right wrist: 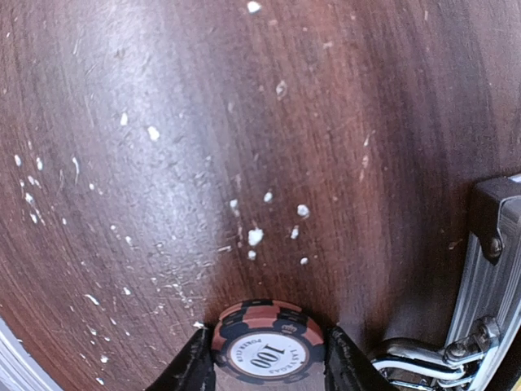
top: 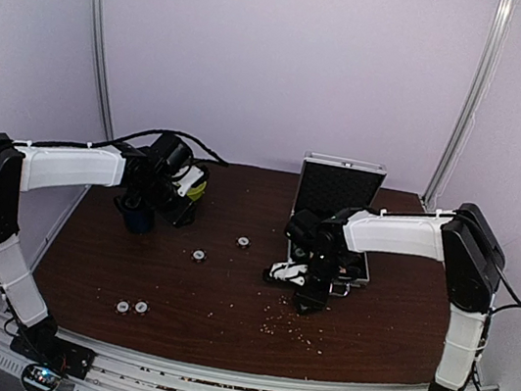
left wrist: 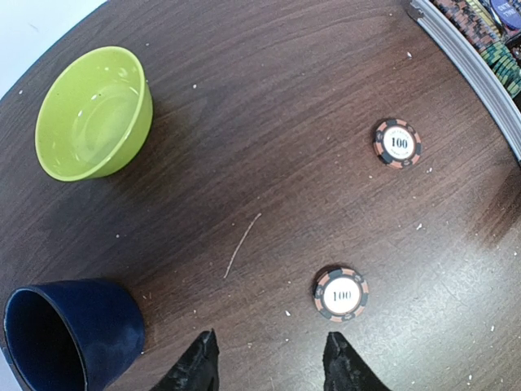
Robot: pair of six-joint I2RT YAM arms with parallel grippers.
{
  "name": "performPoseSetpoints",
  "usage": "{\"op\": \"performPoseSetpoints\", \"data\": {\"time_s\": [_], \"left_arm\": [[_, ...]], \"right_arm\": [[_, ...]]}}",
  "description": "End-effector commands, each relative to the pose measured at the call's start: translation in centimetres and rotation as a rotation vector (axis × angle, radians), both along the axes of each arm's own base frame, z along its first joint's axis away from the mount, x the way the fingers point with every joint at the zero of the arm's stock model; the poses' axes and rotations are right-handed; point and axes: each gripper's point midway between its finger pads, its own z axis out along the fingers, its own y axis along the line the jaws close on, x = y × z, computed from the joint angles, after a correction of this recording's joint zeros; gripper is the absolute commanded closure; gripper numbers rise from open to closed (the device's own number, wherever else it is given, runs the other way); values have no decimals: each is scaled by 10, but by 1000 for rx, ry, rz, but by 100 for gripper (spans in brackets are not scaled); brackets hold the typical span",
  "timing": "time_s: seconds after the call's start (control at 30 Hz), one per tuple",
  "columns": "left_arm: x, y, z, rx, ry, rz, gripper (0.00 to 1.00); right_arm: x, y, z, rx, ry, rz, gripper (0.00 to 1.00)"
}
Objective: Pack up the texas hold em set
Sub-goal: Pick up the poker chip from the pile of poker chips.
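Note:
The silver briefcase (top: 339, 186) stands open at the back right, its black-lined lid upright. My right gripper (top: 308, 299) is low over the table in front of it, shut on a black-and-salmon "100" poker chip (right wrist: 269, 346). The case's handle (right wrist: 423, 358) is just to the right of the fingers. My left gripper (left wrist: 273, 362) is open and empty above the table, with one 100 chip (left wrist: 341, 293) just ahead of its right finger and a second chip (left wrist: 397, 143) farther off. Two more chips (top: 132, 307) lie near the front left.
A lime-green bowl (left wrist: 94, 114) and a dark blue mug (left wrist: 69, 334) stand at the back left beside the left gripper. The case's rim (left wrist: 480, 77) with rows of chips inside shows at the top right of the left wrist view. Pale crumbs (top: 289, 327) dot the table's front.

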Motion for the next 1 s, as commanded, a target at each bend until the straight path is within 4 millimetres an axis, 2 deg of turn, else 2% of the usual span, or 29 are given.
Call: {"op": "performPoseSetpoints", "data": {"time_s": [0.0, 0.2, 0.33, 0.53, 0.77, 0.97], "left_arm": [[7, -1, 7, -9, -16, -4, 56], [7, -1, 7, -9, -16, -5, 56], [7, -1, 6, -7, -14, -6, 56], [7, 0, 5, -5, -12, -4, 56], [8, -1, 5, -6, -12, -4, 56], [7, -1, 5, -6, -11, -6, 56]], "right_arm": [[-15, -15, -23, -96, 85, 6, 58], [-20, -15, -29, -100, 115, 3, 67], [-14, -12, -24, -71, 64, -16, 73], [-7, -9, -2, -15, -24, -26, 75], [-11, -11, 19, 36, -19, -38, 75], [-2, -19, 35, 81, 5, -84, 75]]}}
